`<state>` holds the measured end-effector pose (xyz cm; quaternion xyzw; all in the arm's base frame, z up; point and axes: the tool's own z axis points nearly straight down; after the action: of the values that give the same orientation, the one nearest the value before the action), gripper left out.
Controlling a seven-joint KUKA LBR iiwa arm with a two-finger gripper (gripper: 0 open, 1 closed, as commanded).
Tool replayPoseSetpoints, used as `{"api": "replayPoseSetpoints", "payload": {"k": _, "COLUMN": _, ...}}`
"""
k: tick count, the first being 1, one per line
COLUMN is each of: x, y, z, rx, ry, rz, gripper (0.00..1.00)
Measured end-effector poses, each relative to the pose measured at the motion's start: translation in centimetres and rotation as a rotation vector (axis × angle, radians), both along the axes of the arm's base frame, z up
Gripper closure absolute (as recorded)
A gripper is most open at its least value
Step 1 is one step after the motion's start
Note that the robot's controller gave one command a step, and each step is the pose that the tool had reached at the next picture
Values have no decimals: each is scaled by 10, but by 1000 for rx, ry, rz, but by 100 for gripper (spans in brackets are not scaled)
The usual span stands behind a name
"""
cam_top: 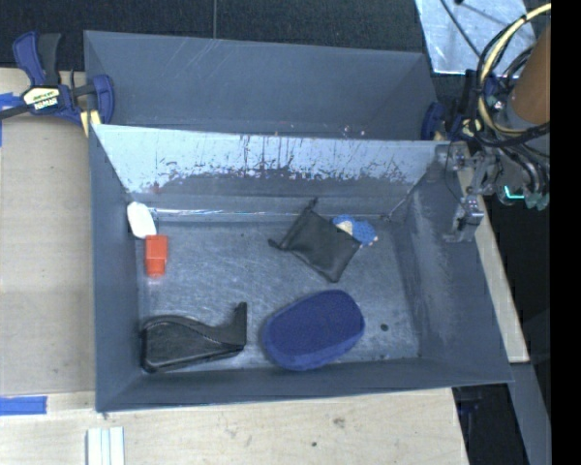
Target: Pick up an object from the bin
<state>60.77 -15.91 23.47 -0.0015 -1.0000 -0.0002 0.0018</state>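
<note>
Camera view: pouch (317, 245) overlapping blue scrap (358, 231)

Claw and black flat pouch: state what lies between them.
In the camera view, a small blue-and-white item lies at the right edge of the black pouch. Beyond it, up to the claw, there is only bare floor and sloping right wall of the bin.

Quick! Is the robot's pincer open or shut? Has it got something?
Pincer: cannot be told, open or shut; it sits above the right wall of the bin.
</note>
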Motion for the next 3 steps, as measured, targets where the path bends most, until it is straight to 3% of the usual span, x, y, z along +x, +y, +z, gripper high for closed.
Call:
{"api": "replayPoseSetpoints", "payload": {"k": 1, "x": 8, "y": 38, "z": -141, "rx": 2, "ry": -1, "rz": 268, "gripper": 0}}
{"api": "replayPoseSetpoints", "payload": {"k": 2, "x": 13, "y": 78, "z": -160, "rx": 2, "ry": -5, "rz": 254, "gripper": 0}}
{"api": "replayPoseSetpoints", "payload": {"k": 3, "x": 13, "y": 76, "z": -159, "rx": 0, "ry": -7, "rz": 253, "gripper": 100}}
